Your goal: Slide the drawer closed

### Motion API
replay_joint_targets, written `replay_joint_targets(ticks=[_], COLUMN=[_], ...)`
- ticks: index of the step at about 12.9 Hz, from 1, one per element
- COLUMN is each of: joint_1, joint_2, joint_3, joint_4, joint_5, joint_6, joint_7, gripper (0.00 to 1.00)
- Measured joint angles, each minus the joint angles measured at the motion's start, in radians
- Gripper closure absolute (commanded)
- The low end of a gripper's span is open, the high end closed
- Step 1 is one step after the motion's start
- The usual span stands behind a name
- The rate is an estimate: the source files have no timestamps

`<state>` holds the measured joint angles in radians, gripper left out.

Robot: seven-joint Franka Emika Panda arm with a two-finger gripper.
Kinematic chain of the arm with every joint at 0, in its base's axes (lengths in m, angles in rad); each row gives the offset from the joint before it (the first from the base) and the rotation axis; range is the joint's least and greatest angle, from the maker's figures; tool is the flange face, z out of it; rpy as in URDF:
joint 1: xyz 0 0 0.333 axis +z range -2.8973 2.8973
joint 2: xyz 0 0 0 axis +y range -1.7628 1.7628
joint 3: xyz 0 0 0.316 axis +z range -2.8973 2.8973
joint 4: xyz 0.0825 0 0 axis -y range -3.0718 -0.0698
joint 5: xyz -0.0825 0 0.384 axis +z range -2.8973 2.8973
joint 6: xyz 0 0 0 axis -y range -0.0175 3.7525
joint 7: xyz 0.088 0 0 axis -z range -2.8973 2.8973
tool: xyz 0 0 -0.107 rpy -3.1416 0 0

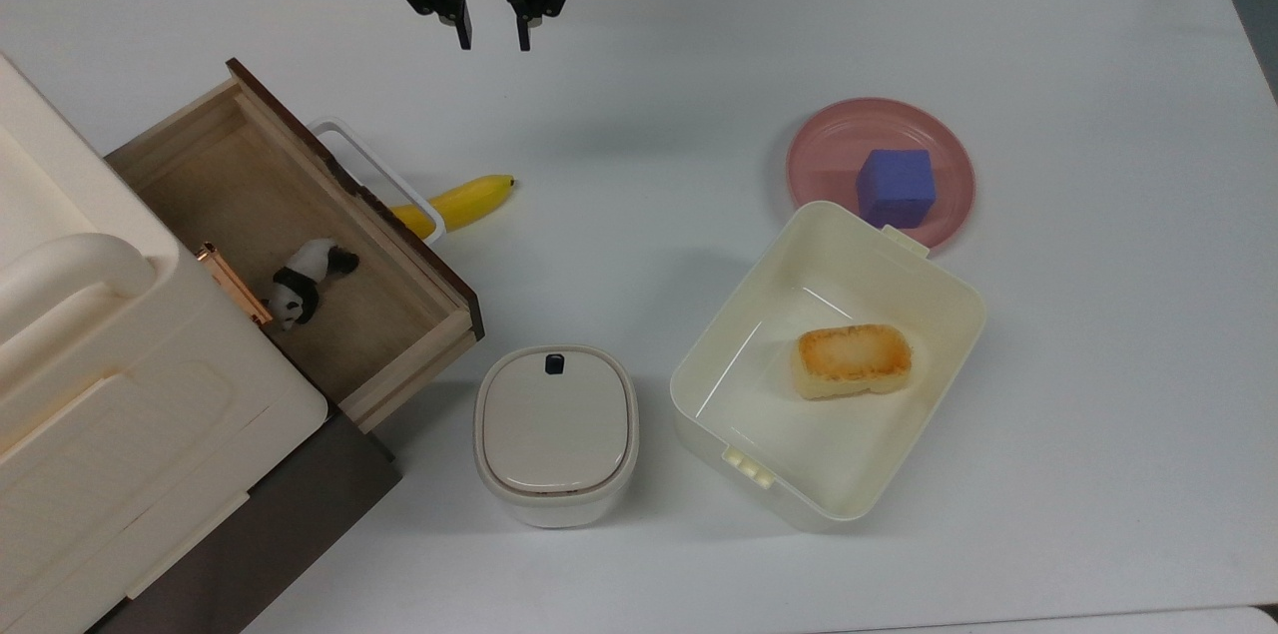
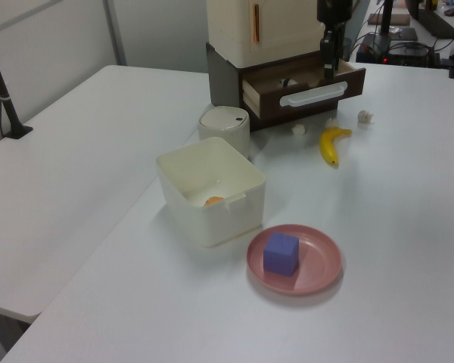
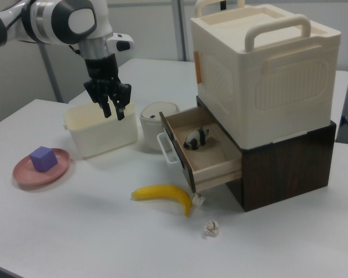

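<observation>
The wooden drawer [image 1: 290, 245], brown-fronted with a white handle, was pulled out, well apart from the pincer [image 1: 492, 40], whose fingers were half parted. A toy panda [image 1: 305, 282] was held inside.

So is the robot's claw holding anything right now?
No, nothing is held. The gripper hangs above the bare table with a medium-sized empty gap between its fingers, apart from the open drawer.

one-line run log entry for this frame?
phase: approach | hand: half open, empty, above table | drawer: open, panda toy inside | contact: none
</observation>
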<state>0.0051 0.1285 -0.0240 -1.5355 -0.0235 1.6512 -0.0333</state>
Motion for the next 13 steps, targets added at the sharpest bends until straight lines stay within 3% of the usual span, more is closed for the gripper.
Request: replay_joint_targets(ticks=[3,10,13], joint_1=[0.000,0.001,0.003], joint_2=[0.000,0.000,0.000], joint_3=[0.000,0.001,0.002], joint_4=[-0.001,-0.010,-0.013], joint_5=[0.000,0.000,0.002], joint_6=[0.000,0.000,0.000], joint_7=[-0.001,0.001,0.119], gripper=[0.98,1.00,1.00])
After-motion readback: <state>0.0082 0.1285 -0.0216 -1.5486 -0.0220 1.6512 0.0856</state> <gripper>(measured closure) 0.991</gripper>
